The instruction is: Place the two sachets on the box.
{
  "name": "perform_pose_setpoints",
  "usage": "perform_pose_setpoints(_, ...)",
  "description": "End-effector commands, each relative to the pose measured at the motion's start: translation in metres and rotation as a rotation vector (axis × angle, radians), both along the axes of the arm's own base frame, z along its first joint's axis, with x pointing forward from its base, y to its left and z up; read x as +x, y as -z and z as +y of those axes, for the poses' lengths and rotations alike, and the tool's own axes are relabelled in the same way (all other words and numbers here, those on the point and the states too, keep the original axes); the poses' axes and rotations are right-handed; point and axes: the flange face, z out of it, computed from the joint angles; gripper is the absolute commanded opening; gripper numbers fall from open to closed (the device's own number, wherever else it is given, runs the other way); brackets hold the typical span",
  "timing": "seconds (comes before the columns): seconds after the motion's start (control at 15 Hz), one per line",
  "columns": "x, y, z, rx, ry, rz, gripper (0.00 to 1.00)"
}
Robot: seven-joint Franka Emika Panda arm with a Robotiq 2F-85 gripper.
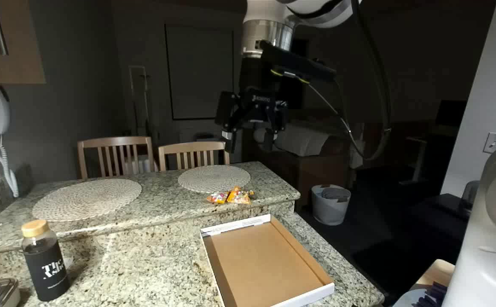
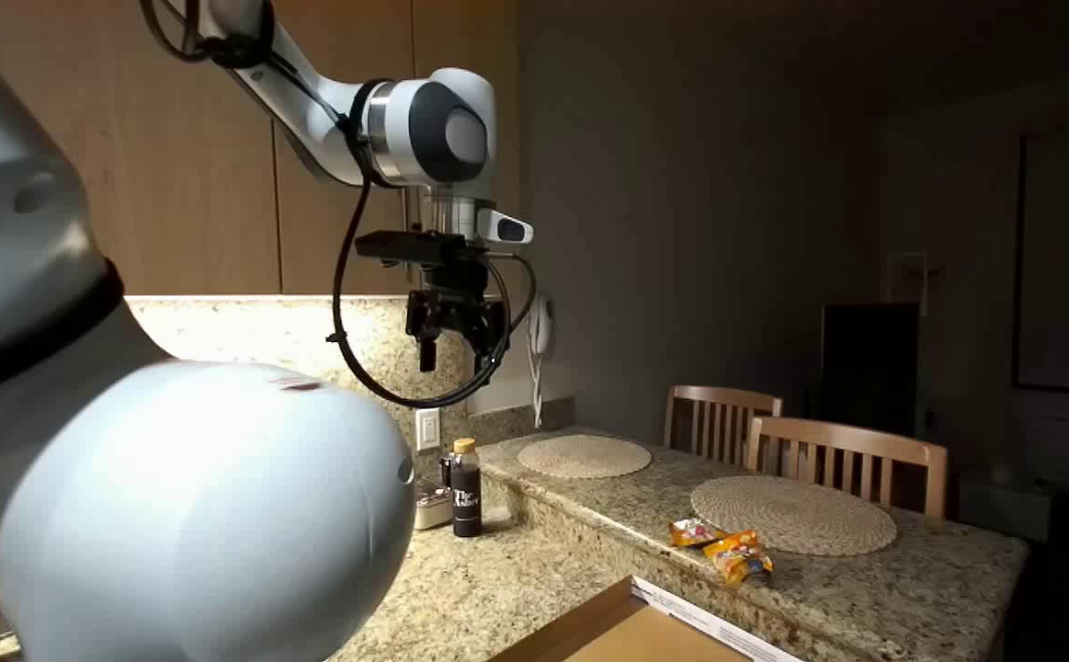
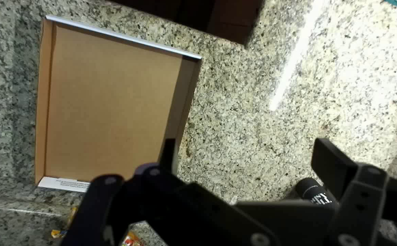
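Observation:
The two sachets lie side by side on the raised granite ledge, by the edge of a placemat. In both exterior views they are a smaller sachet [image 1: 218, 197] [image 2: 695, 531] and a larger orange sachet [image 1: 239, 196] [image 2: 738, 555]. In the wrist view, orange bits [image 3: 131, 240] show at the bottom, mostly hidden behind the gripper. The shallow box [image 1: 265, 262] [image 2: 653, 641] [image 3: 113, 102], white-rimmed and brown inside, lies on the lower counter with nothing in it. My gripper [image 1: 249, 144] [image 2: 457, 363] [image 3: 244, 153] is open and empty, high above the counter, its fingers wide apart.
A dark bottle with a tan cap [image 1: 45, 266] [image 2: 466, 496] [image 3: 316, 193] stands on the lower counter. Two round placemats [image 1: 88, 199] [image 2: 791, 515] lie on the raised ledge [image 1: 162, 204]. Wooden chairs [image 1: 115, 155] stand behind it. A wall cabinet [image 2: 341, 248] is behind the arm.

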Motion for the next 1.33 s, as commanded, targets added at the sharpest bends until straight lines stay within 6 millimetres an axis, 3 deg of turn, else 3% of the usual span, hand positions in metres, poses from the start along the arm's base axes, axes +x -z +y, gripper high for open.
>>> perform_pose_setpoints(0.0, 0.000, -0.001, 0.000, 0.000, 0.000, 0.001, 1.00)
perform_pose_setpoints(0.47, 0.000, -0.001, 0.000, 0.000, 0.000, 0.001, 1.00)
perform_pose_setpoints(0.67, 0.027, -0.003, -0.007, 0.027, 0.107, -0.089, 1.00)
perform_pose_setpoints(0.93, 0.075, -0.007, -0.041, 0.060, 0.304, -0.230, 1.00)
perform_pose_setpoints(1.27, 0.128, -0.001, -0.110, 0.027, 0.526, -0.202, 1.00)
